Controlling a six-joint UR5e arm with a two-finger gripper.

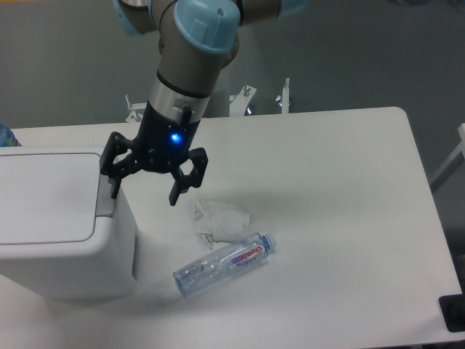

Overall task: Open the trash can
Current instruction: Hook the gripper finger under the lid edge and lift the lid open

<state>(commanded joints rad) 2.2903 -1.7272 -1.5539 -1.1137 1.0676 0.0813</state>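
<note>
The bin sits at the left edge of the frame, lid flat and closed. It looks stiff, smooth plastic; I judge a downward press on the grey tab would work it, not a grasp. It is white, boxy, round-cornered. The gripper hovers beside the tab, jaws spread wide, holding nothing.

bottle label, lower centre of frame: showing pink and blue print, too small to read | no other text showing anywhere
</note>
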